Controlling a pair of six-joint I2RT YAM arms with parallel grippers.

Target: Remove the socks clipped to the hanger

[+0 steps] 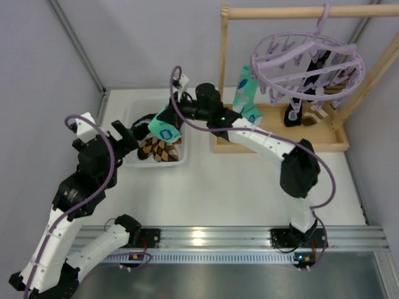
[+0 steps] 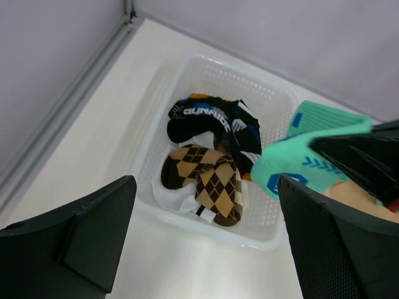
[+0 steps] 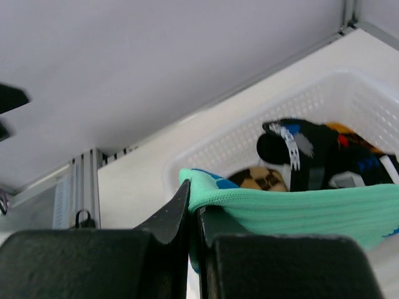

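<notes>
My right gripper (image 1: 176, 116) is shut on a teal sock (image 1: 163, 126) and holds it over the white basket (image 1: 138, 107). The sock shows in the right wrist view (image 3: 293, 208), pinched between the fingers (image 3: 174, 215), and in the left wrist view (image 2: 305, 159). The lavender hanger (image 1: 308, 62) hangs from the wooden rail at the back right. Another teal sock (image 1: 247, 93), a black sock and a brown patterned sock hang from its clips. My left gripper (image 1: 121, 134) is open and empty beside the basket's left rim.
The basket (image 2: 262, 233) holds brown argyle socks (image 2: 209, 177) and black socks with blue-white marks (image 2: 212, 121). The wooden rail frame (image 1: 280, 12) stands on a wooden base (image 1: 280, 143) at the back right. Grey walls close the back and sides.
</notes>
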